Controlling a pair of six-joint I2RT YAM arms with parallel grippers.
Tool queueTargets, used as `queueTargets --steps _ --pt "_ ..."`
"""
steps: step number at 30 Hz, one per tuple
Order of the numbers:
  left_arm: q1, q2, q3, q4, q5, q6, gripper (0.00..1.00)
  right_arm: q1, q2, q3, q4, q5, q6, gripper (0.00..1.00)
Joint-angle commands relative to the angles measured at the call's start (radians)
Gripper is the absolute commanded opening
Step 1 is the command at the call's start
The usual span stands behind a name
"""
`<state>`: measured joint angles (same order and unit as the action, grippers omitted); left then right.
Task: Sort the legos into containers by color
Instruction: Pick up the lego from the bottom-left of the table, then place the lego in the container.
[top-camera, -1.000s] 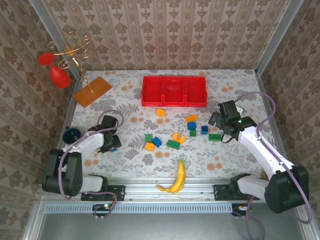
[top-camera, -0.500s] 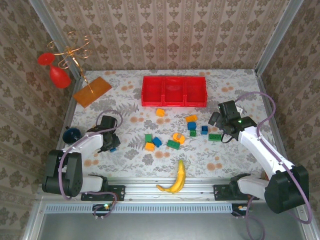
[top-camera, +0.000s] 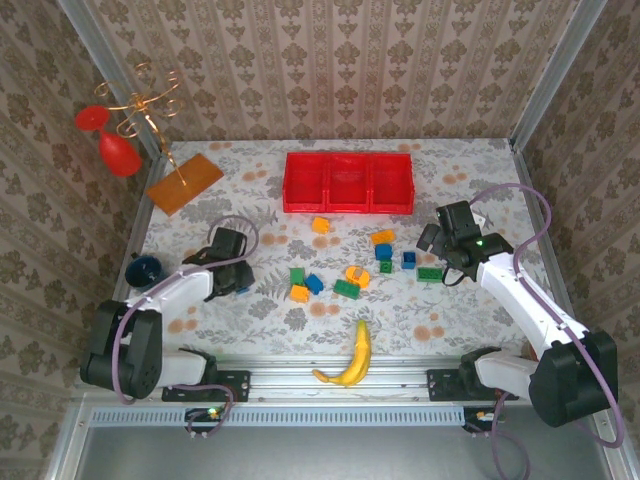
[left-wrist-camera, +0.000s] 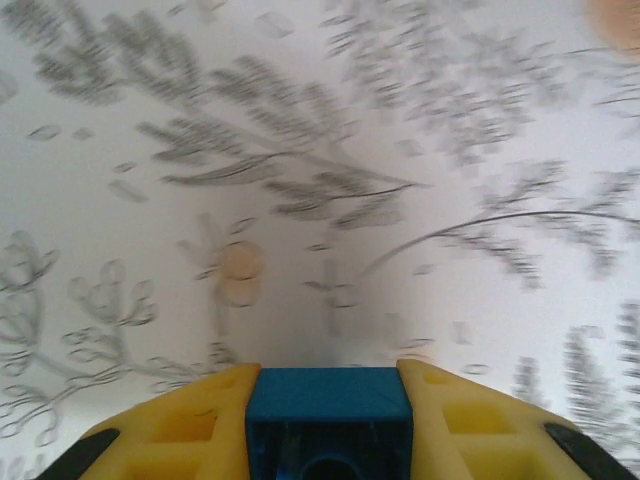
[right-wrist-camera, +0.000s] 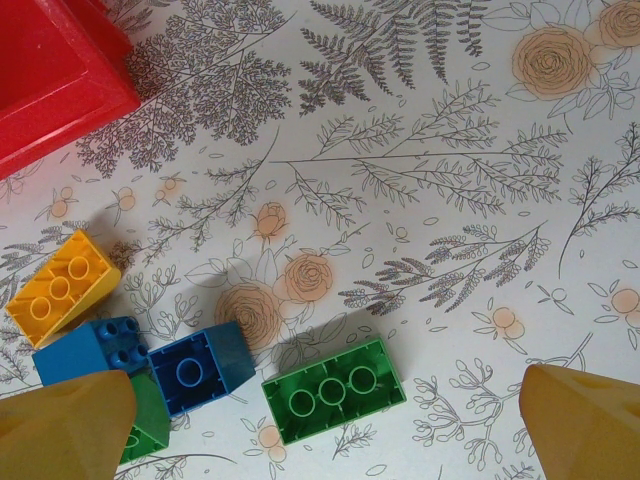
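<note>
One blue brick (left-wrist-camera: 330, 395) sits clamped in your left gripper (left-wrist-camera: 328, 430), low over the table (top-camera: 470, 190), well short of the red tray (top-camera: 300, 206). Next, carry it there. Meanwhile your right gripper (right-wrist-camera: 320, 420) hangs open.

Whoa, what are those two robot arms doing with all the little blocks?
They're sorting them by color. The left arm's fingers are shut on a blue brick. The right arm's fingers hang open over a green brick. The other bricks lie scattered in front of the red tray, which holds none yet.
</note>
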<state>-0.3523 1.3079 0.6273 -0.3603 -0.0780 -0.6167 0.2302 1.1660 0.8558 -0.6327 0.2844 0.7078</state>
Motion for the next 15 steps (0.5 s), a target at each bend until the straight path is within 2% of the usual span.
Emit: queueTargets --steps 1,8,15 --pt "-0.056 0.010 0.092 0.036 -0.018 0.001 0.23 0.009 -0.016 0.019 -0.002 0.018 0.010 1.00" --pt "-0.149 0.159 0.297 0.118 -0.029 0.049 0.23 0.015 -0.008 0.032 -0.001 0.001 0.012 1.00" --pt "-0.175 0.354 0.549 0.143 -0.041 0.129 0.23 0.047 -0.009 0.032 -0.004 0.004 0.021 1.00"
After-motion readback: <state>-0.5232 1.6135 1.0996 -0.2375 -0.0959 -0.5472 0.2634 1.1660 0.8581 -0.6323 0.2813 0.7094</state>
